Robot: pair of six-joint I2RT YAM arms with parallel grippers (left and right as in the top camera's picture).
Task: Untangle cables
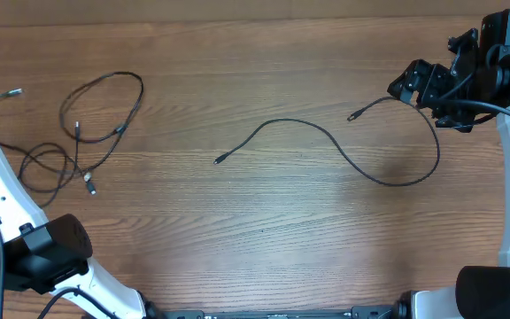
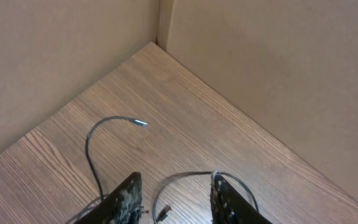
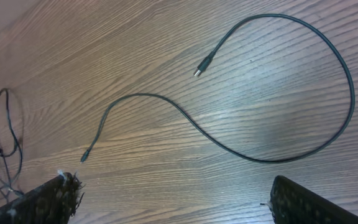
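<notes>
1. Left wrist view: the left pincer (image 2: 174, 180) stands partly open over the tangle of cables (image 1: 78, 131). A thin loop lies far below its fingertips (image 2: 225, 194) and nothing looks clamped.
2. Closing down there could pinch two strands at once, and a pull would then tighten the knot. The silver-tipped plug (image 2: 139, 122) just beyond the tangle could also snag.
3. The right pincer (image 3: 173, 183) gapes wide and empty, well apart from the tangle, with the lone cable (image 1: 289, 120) between them. A careless reach might sweep that cable back into the tangle.
4. No brand, label or writing is readable.
</notes>
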